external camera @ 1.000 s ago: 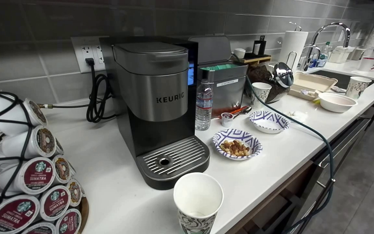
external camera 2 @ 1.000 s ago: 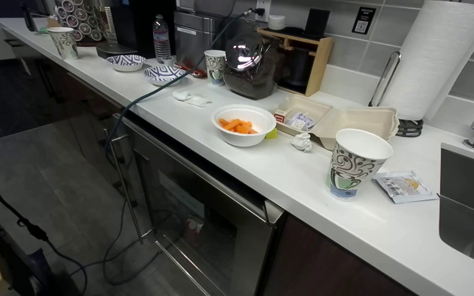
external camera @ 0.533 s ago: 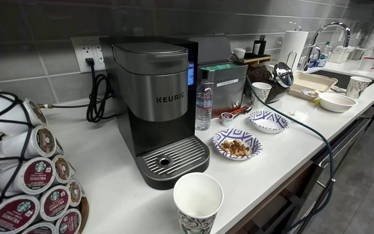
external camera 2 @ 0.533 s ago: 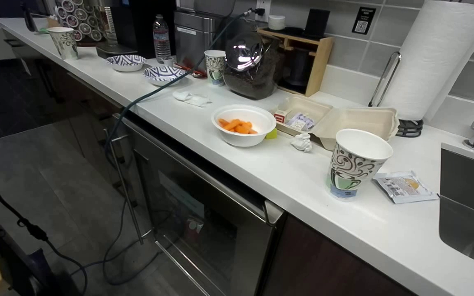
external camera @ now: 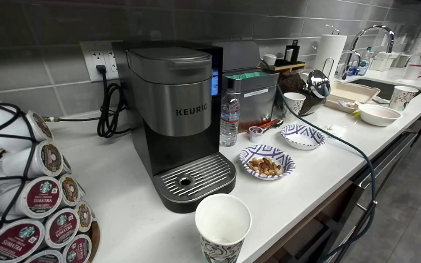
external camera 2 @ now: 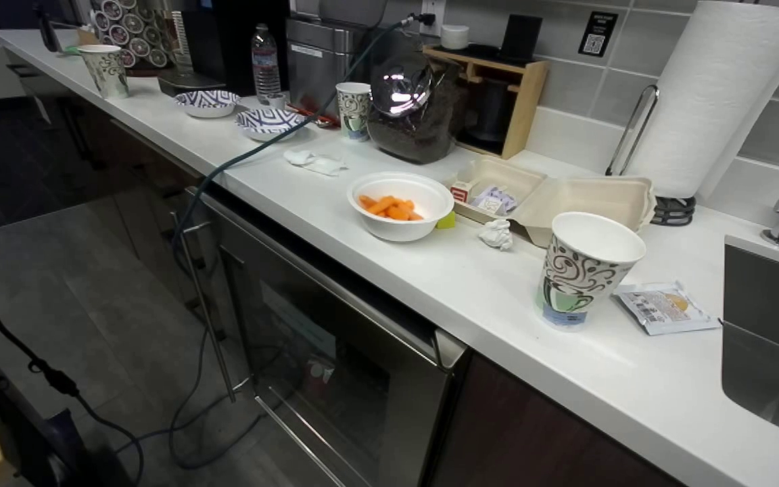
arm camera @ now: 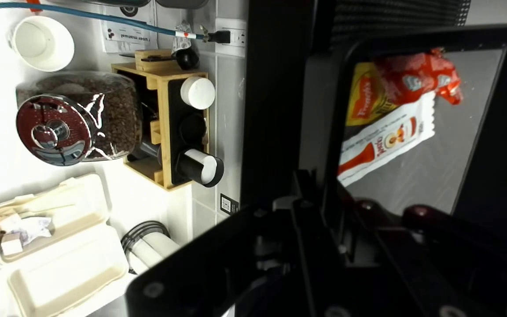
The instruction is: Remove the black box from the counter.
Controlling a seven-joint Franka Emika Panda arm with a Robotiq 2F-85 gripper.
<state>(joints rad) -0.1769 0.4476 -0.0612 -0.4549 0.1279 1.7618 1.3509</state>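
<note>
Black box (arm camera: 329, 110) holds wrapped packets (arm camera: 387, 136), one wall clamped in the end effector (arm camera: 322, 185)

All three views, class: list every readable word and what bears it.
"KEURIG": coffee machine.
"SINGLE-ORIGIN SUMATRA": maroon pod lids.
"user manual", upside down: white sheet.
Probably "Tapatio": white packet in black box.
Too small or blurred: brown pod lids, bottle label, container label, QR sign, sachet, red packet, yellow packet.
</note>
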